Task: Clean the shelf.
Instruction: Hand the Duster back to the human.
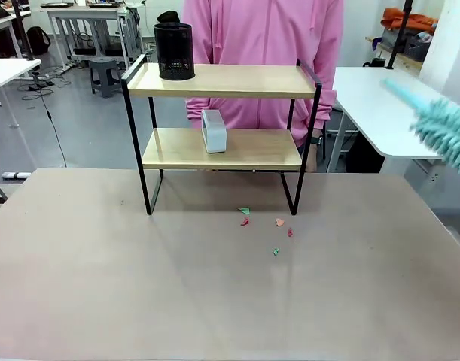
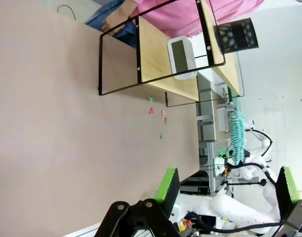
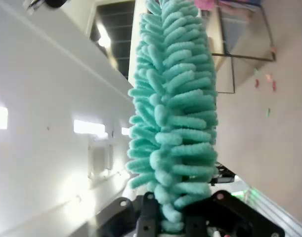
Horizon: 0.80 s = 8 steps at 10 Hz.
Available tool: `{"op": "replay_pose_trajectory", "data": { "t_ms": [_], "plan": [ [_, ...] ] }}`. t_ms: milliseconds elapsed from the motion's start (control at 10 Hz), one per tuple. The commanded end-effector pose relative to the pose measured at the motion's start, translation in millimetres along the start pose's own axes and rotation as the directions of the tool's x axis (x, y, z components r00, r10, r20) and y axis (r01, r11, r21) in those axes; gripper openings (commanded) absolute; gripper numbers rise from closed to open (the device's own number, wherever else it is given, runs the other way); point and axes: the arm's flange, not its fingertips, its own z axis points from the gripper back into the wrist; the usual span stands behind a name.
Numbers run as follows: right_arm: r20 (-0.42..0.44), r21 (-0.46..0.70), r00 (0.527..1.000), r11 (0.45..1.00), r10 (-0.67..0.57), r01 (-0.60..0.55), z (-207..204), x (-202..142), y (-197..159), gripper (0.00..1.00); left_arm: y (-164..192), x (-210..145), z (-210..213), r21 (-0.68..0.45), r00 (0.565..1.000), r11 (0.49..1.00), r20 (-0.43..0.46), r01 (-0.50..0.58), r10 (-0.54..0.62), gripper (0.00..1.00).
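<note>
The shelf (image 1: 222,81) stands at the table's far middle, with two light wooden boards on a thin black frame. A black mesh cup (image 1: 174,51) sits on the left of its top board, and a white box (image 1: 213,130) on the lower board. Small coloured paper scraps (image 1: 263,226) lie on the table just in front of it. A teal fluffy duster (image 1: 448,131) hangs in the air at the right edge, apart from the shelf. My right gripper (image 3: 178,222) is shut on the duster (image 3: 178,98) at its fluffy end. My left gripper (image 2: 225,190) is open and holds nothing, well back from the shelf (image 2: 151,49).
A person in a pink hoodie (image 1: 263,45) stands close behind the shelf. A white desk (image 1: 380,105) is at the far right, beside the duster. The brown table (image 1: 214,301) has wide bare room in front of the scraps.
</note>
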Motion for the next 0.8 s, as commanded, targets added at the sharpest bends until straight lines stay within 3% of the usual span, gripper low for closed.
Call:
{"op": "replay_pose_trajectory", "data": {
  "t_ms": [0,200,300,700],
  "plan": [
    [0.043,-0.023,0.983,0.983,-0.180,0.181,-43,-26,-30,0.00,2,1,3,-0.006,1.000,1.000,-0.011,0.007,-0.007,1.00],
    [0.124,-0.074,0.974,0.977,-0.190,0.200,-56,-18,-35,0.00,2,1,3,-0.006,1.000,1.000,-0.011,0.007,-0.007,1.00],
    [0.024,-0.033,0.986,0.985,-0.166,0.167,-6,12,-41,0.00,2,1,3,-0.006,1.000,1.000,-0.011,0.007,-0.007,1.00],
    [0.024,-0.033,0.986,0.985,-0.166,0.167,-6,12,-41,0.00,2,1,3,-0.006,1.000,1.000,-0.011,0.007,-0.007,1.00]
  ]
}}
